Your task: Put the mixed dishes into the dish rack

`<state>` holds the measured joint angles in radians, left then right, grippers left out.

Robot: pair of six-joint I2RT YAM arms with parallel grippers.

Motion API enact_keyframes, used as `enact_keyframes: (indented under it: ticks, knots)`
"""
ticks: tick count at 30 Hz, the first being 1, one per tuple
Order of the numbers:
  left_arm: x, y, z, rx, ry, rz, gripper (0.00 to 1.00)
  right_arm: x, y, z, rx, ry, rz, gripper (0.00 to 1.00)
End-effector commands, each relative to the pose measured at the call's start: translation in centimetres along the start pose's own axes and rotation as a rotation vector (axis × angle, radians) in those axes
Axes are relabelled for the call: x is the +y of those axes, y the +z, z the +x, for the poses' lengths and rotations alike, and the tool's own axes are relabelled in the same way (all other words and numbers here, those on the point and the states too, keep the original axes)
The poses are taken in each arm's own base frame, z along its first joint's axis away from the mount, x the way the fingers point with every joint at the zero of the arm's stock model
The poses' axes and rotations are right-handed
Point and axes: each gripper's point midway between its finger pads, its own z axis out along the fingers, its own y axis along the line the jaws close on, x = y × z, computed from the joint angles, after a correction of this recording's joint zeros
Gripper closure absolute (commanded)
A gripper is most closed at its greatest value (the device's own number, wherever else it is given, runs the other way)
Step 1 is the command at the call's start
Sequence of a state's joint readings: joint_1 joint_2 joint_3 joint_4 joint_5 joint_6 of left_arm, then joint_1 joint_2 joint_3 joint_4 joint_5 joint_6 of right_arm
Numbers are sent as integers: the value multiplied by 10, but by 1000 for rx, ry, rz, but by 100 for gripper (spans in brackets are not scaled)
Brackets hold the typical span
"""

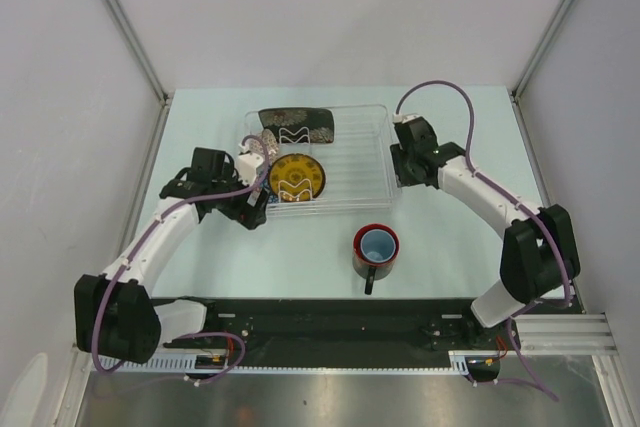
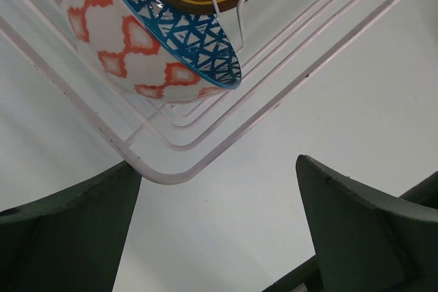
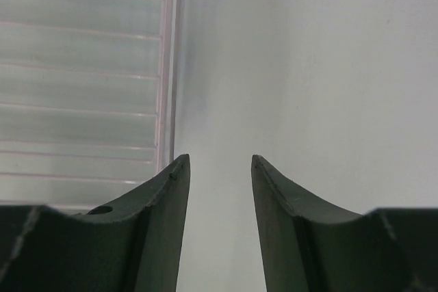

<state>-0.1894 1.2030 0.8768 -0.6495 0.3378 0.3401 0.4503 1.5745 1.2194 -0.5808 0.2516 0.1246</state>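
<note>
The left gripper [image 2: 215, 169] hangs wide open and empty just outside the near-left corner of the rack [image 1: 365, 162]. Inside that end the bowl [image 2: 157, 39] lies tipped on its side, beside a yellow round plate [image 1: 297, 175] propped in the wire ribs, with a dark plate [image 1: 295, 125] behind them at the back wall. The right gripper [image 3: 219, 158] sits beside the rack's right edge, its fingers a narrow gap apart with nothing between them. The mug [image 1: 376, 247] stands upright on the table [image 1: 470, 247] in front of the rack, apart from both grippers.
</note>
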Motion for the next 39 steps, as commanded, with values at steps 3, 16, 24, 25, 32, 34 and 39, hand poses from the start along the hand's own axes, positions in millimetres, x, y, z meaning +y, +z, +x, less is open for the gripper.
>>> enact_keyframes:
  ticks: [3,16,24,25,32,34,39]
  knots:
    - [7,-1,-11,-41,30,-41,0,17,-26,16,-1,17,-56,53]
    - [-7,-93,-38,-178,211,-134,0,43,-151,-13,-277,243,-287,22]
    - [-10,-123,-39,-244,205,-203,0,63,-189,23,-372,96,-252,20]
    - [-11,-130,-40,-266,210,-216,0,80,-210,31,-415,32,-305,16]
    - [5,-167,-50,-386,250,-412,0,84,-203,48,-219,234,-524,0]
    - [6,-170,-45,-369,244,-424,1,97,-215,50,-211,221,-610,0]
    - [0,-183,-47,-421,246,-431,2,112,-192,88,-167,-28,-353,1]
